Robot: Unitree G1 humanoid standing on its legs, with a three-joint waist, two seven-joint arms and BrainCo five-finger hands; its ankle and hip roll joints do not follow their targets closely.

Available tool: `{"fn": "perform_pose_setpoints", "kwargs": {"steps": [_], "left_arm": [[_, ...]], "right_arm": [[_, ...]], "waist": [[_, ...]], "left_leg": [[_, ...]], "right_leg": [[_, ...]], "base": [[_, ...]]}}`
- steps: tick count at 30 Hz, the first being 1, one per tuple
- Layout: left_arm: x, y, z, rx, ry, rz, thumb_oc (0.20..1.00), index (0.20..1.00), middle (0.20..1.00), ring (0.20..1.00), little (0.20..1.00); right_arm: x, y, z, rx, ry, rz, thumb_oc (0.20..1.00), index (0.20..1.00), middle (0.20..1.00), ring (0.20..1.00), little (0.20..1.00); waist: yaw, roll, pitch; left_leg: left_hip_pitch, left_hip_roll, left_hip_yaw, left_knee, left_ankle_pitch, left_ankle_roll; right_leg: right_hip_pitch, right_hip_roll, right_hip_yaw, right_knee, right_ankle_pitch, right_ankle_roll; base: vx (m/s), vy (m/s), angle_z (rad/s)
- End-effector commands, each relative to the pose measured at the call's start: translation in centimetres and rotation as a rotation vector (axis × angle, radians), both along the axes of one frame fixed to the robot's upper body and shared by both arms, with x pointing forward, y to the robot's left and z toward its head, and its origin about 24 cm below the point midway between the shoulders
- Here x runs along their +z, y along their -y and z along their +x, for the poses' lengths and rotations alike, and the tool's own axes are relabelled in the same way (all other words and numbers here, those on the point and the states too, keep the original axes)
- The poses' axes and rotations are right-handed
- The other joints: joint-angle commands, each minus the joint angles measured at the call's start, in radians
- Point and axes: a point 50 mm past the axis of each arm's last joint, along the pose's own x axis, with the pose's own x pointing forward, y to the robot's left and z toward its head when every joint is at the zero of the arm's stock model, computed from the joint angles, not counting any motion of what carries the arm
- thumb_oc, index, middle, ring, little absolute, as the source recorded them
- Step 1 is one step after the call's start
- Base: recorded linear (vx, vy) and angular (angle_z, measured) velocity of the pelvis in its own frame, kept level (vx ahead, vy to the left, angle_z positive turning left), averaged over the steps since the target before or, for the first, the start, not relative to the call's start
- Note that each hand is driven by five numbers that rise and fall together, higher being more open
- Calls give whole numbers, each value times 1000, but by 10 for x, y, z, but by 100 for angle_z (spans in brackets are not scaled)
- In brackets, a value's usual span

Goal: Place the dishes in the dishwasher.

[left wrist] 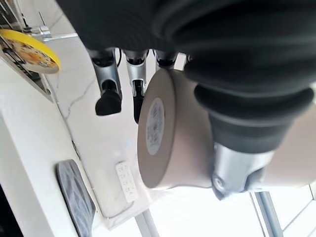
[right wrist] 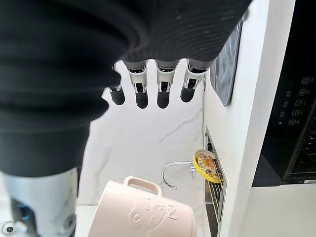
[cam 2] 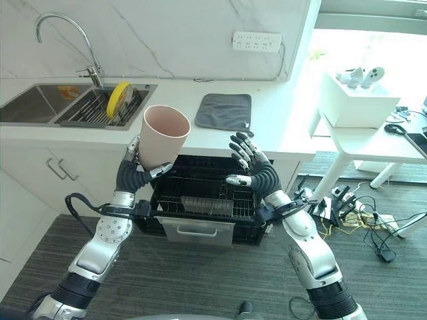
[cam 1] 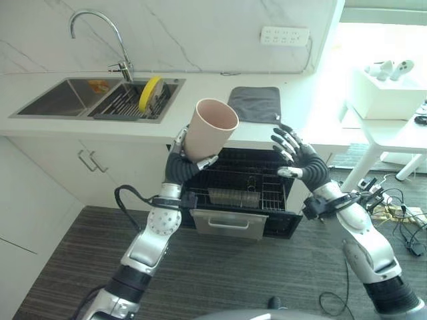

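Note:
A pale pink mug point(cam 1: 210, 130) is held upright above the pulled-out dishwasher drawer point(cam 1: 243, 190), with my left hand point(cam 1: 181, 163) shut round its lower part. The left wrist view shows the mug's side against the palm. My right hand point(cam 1: 298, 157) hovers open over the drawer's right side, apart from the mug, fingers spread. The right wrist view looks past my right hand's fingers point(right wrist: 164, 86) at the mug point(right wrist: 145, 212). A yellow plate point(cam 1: 151, 93) stands on edge in the sink rack point(cam 1: 127, 103).
A faucet point(cam 1: 100, 33) rises behind the double sink point(cam 1: 60, 97). A dark grey mat point(cam 1: 255, 104) lies on the counter above the dishwasher. A white side table point(cam 1: 390, 110) stands at the right, with cables on the floor beneath.

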Motion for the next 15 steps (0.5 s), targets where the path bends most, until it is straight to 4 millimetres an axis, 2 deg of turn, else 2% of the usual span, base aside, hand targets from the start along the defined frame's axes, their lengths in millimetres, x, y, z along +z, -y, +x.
{"fn": "perform_pose_setpoints", "kwargs": {"steps": [1, 7, 15], "left_arm": [[25, 7, 14, 43, 158, 83, 200, 200, 200, 200, 200], [25, 16, 15, 83, 189, 102, 200, 200, 200, 200, 200], [37, 24, 15, 89, 315, 191, 200, 200, 200, 200, 200]], "right_arm": [[32, -8, 9, -42, 137, 81, 1000, 1000, 1000, 1000, 1000], [35, -18, 13, -57, 123, 102, 1000, 1000, 1000, 1000, 1000], [27, -35, 23, 12, -28, 158, 1000, 1000, 1000, 1000, 1000]], "waist": [[7, -22, -2], [12, -25, -9], [21, -28, -18]], "left_leg": [[14, 72, 40, 0, -53, -4], [14, 77, 43, 0, -50, -6], [20, 75, 45, 0, -53, -6]], "right_leg": [[89, -89, -30, 1, -120, 96], [94, -84, -30, 1, -124, 91], [103, -83, -34, 1, -129, 88]], "base": [[0, 0, 0], [0, 0, 0], [0, 0, 0]]}}
